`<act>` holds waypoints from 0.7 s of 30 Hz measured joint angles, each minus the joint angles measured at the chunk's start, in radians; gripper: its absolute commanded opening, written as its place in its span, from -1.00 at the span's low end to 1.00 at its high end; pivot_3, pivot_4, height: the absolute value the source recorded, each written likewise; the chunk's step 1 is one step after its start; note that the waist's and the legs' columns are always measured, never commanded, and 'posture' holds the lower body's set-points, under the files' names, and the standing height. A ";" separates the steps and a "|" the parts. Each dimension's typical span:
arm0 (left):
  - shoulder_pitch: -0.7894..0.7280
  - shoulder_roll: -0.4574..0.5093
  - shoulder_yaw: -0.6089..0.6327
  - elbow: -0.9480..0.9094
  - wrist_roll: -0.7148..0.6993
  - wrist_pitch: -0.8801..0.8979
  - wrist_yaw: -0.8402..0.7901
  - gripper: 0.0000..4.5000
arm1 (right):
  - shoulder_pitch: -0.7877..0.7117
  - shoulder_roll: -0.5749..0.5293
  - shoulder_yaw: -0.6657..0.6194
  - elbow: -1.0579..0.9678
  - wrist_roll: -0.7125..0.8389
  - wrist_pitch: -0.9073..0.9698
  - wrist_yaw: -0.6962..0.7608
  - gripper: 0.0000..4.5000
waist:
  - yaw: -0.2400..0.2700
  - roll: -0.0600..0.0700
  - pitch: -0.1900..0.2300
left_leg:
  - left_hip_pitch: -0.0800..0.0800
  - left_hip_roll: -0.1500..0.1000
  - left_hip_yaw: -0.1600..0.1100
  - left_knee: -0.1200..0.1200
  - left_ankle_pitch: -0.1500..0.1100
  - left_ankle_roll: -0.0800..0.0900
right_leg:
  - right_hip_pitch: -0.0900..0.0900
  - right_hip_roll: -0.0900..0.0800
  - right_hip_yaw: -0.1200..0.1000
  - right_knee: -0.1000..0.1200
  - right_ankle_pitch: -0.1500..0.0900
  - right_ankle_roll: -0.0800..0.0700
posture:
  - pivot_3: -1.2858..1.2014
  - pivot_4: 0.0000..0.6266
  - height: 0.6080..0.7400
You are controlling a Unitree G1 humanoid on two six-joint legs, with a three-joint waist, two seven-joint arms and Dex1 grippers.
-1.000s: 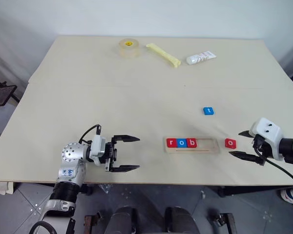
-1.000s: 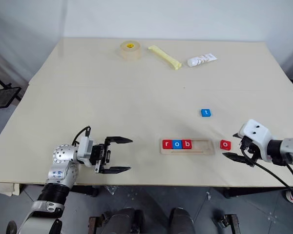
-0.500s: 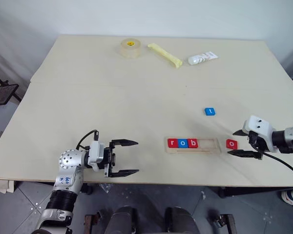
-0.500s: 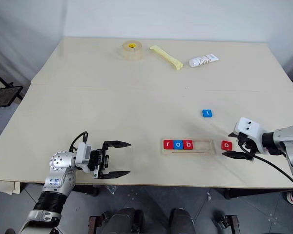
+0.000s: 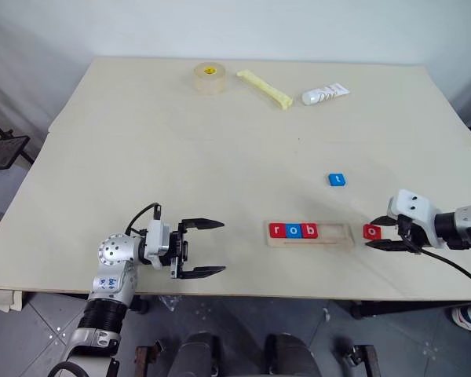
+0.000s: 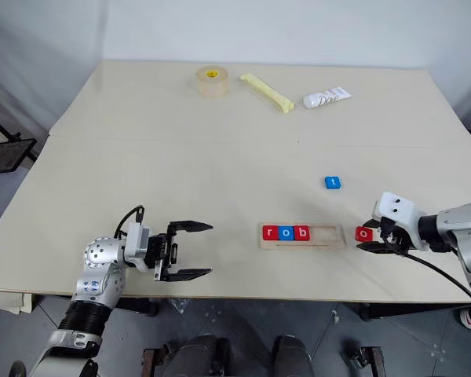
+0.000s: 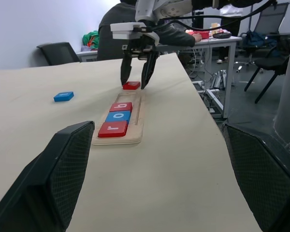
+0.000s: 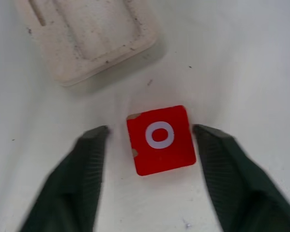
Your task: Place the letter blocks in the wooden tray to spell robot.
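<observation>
From the head views, the wooden tray (image 5: 310,234) lies near the table's (image 5: 180,141) front edge with the red r (image 5: 277,230), blue b... rather the blue o (image 5: 293,231) and red b (image 5: 309,231) seated at its left end, its right half unfilled; the loose red o tile (image 5: 372,232) sits just beside the tray's right end, and the blue t tile (image 5: 337,180) lies apart, farther back; the right gripper (image 5: 381,234) is at the red o, while the left gripper (image 5: 202,248) hovers well to the tray's left, fingers spread and holding nothing. In the left wrist view, the right gripper (image 7: 135,79) straddles the red o tile (image 7: 131,85) just past the tray (image 7: 119,122). In the right wrist view, the red o tile (image 8: 160,139) lies flat between the two fingers (image 8: 89,162), gaps on both sides, so the jaws are partly spread and not yet pinching; the tile sits slightly skewed. To grip well, I judge the fingers should close evenly on opposite edges, low against the table, so the tile neither twists nor pops out; then lift clear before moving over the tray's vacant slot beside the b.
</observation>
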 measured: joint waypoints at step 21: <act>-0.039 -0.041 -0.003 0.077 0.006 -0.055 -0.003 1.00 | -0.132 0.030 0.122 -0.359 0.042 0.305 0.067 -0.35 | 0.002 0.000 0.000 | -0.001 -0.001 -0.001 0.000 0.000 0.000 | -0.001 -0.001 0.000 0.000 0.000 0.000 | 0.03 -0.52 1.00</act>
